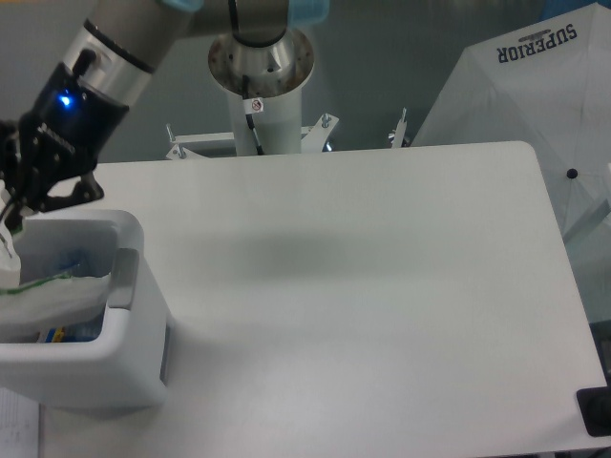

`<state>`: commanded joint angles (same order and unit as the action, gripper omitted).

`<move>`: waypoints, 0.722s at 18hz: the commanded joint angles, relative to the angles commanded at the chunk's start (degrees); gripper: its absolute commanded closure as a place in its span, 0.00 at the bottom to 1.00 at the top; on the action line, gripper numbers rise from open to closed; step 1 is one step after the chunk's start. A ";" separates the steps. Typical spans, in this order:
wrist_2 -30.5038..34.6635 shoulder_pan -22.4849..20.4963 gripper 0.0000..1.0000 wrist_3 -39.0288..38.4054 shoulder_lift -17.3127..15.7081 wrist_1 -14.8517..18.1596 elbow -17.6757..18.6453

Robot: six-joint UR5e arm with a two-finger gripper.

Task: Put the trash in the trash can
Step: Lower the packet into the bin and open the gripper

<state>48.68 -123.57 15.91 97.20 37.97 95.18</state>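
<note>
The white table (363, 286) fills most of the frame, its surface running from the left edge to a rounded corner at the upper right. Off past that right edge stands a pale canopy-like cover (530, 105) printed with the word SUPERIOR. At top centre the arm's round metal base (260, 59) sits on a white post behind the table, and the arm (124, 48) stretches from it toward the upper left. At the lower left stands the trash can (134, 367), a boxy white bin with a thick rim and a grey panel on its right side, cut off by the left edge. Inside it lies the flat white pouch (57, 294) with a green edge, draped across the opening, and beneath it a bit of blue and yellow trash shows. The gripper (11, 212) hangs over the bin's far left rim, dark, with a blue light glowing on the wrist above; it is half out of frame, so I cannot tell whether it is released or clenched.
</note>
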 joint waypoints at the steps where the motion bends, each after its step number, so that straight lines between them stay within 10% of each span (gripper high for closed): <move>1: 0.97 0.00 1.00 0.00 0.44 -0.09 0.26; 11: 2.64 0.61 0.99 0.70 1.68 -0.26 3.16; 13: 2.91 0.97 0.81 1.49 1.76 -0.18 3.08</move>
<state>51.59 -122.61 17.40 98.96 37.79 98.26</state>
